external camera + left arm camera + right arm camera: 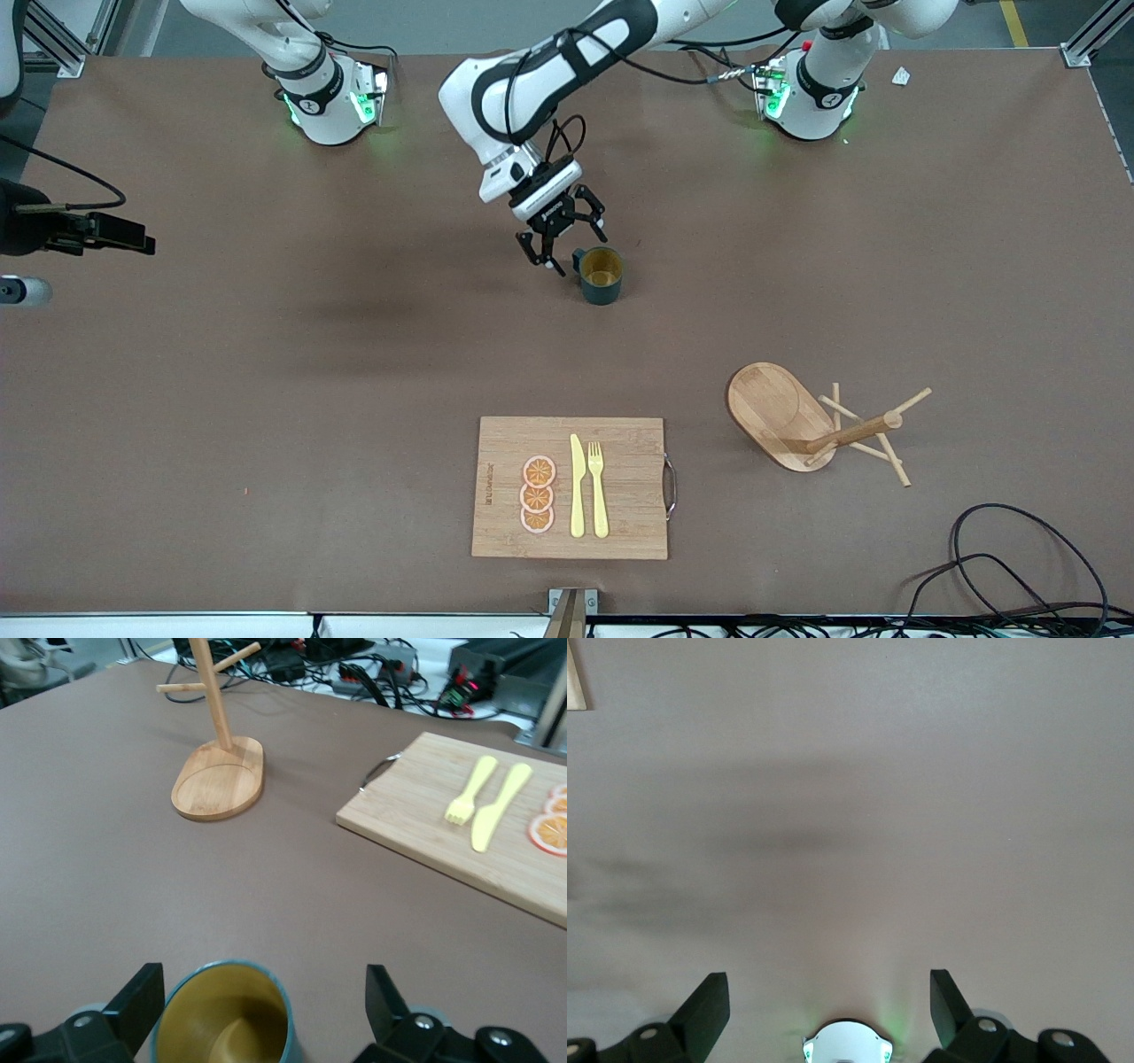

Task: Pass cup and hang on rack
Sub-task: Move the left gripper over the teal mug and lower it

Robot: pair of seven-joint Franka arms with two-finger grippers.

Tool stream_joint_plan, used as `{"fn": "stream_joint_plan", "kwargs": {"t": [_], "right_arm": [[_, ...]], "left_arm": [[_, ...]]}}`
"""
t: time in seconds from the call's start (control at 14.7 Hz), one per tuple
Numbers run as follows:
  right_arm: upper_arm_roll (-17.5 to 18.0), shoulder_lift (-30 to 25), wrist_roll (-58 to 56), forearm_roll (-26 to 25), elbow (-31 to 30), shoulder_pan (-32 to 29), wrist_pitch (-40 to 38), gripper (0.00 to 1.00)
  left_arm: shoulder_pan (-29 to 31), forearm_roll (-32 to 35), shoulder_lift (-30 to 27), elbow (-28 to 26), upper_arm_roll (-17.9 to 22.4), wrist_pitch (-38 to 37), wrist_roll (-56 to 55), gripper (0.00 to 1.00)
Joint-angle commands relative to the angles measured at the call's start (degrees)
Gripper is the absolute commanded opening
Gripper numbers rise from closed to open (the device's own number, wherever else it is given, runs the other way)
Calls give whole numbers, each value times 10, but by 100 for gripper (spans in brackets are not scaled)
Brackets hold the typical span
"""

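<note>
The dark teal cup [602, 276] with a yellowish inside stands upright on the table's middle, its handle toward the right arm's end. My left gripper [567, 244] is open right beside and above it. In the left wrist view the cup's rim [223, 1014] lies between the spread fingers [137, 1003], close to one of them, and is not gripped. The wooden rack [780, 416] stands nearer the front camera toward the left arm's end; it also shows in the left wrist view [219, 778]. My right gripper [828, 1001] is open and empty, held over bare table by its own base.
A bamboo cutting board [620, 523] with orange slices [538, 494], a yellow knife and a fork lies near the front edge. Black cables [1019, 567] lie at the front corner by the left arm's end. My black right gripper juts in at the right arm's end.
</note>
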Motion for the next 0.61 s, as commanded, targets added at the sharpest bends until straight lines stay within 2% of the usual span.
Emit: {"fn": "stream_joint_plan", "kwargs": {"t": [0.0,0.14,0.34,0.54], "right_arm": [[5,-65,-2,-6,-69,-3,28,100],[5,-106,-3,-6,-115,-3,64,100],[5,-119,-3,-9,-120,-2,67,100],[5,-125,-3,-13,-120,-2,63,100]], "left_arm": [[-45,10,46,54,45,-10,-16,100],[-59,10,79,87,56,-9,-17,100],[-89,10,96,99,77,-10,-16,100],[-102,9,98,99,78,-11,-17,100]]}}
